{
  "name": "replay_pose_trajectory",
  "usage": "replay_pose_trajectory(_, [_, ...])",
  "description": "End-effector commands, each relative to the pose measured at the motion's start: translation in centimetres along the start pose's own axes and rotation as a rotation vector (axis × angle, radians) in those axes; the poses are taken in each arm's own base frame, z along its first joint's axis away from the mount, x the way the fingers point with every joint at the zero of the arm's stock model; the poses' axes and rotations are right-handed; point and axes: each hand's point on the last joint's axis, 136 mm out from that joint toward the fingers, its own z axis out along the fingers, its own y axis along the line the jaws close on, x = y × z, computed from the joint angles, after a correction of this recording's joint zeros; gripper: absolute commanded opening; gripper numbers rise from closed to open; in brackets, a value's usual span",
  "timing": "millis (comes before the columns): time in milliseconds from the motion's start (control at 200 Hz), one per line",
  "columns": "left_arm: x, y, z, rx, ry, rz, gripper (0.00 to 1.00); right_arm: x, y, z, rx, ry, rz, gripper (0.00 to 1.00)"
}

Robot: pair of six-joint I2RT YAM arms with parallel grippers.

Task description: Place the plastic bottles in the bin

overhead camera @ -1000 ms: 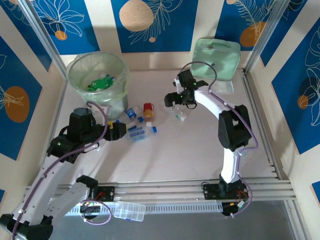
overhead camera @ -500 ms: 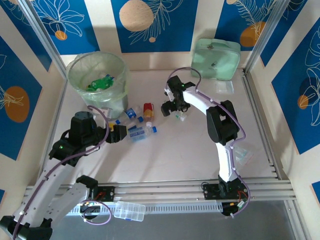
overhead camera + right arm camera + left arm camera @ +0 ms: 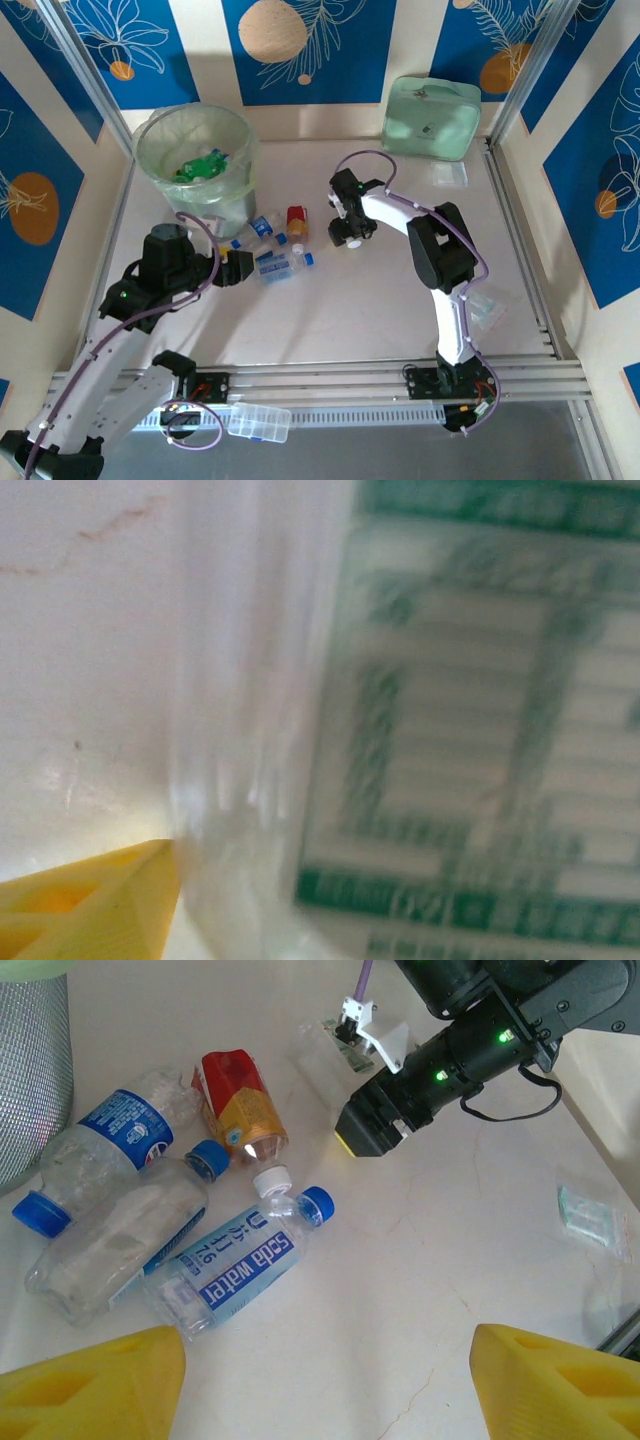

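Near left, left gripper (image 3: 328, 1348) hangs released over bare table (image 3: 380, 300), loose plastic bottles (image 3: 225, 1270) just past it, right gripper (image 3: 348, 236) down on a clear green-labelled bottle (image 3: 450, 730) beyond (clamped or not, can't tell), bin (image 3: 234, 198) far-left holding green bottles (image 3: 200, 165).

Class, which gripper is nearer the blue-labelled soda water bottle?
Left. The left gripper sits just short of the soda water bottle, open toward it; the right gripper is farther off, past the red bottle, at a clear green-labelled bottle.
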Motion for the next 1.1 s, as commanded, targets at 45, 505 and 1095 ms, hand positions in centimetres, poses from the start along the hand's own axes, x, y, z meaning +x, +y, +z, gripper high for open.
replay_pose_trajectory(45, [-0.4,-0.1,-0.1,-0.001,-0.026,0.033,0.75,-0.3,-0.1,-1.2,0.014,-0.04,0.014,0.57])
replay_pose_trajectory(505, [-0.4,0.6,-0.1,-0.039,-0.037,0.021,0.75,0.0,0.5,-5.2,-0.027,-0.135,0.064,0.31])
replay_pose_trajectory(1095, [-2.1,-3.1,-0.5,0.207,-0.135,-0.25,0.87,3.9,11.4,-20.8,-0.535,-0.457,-0.006,0.26])
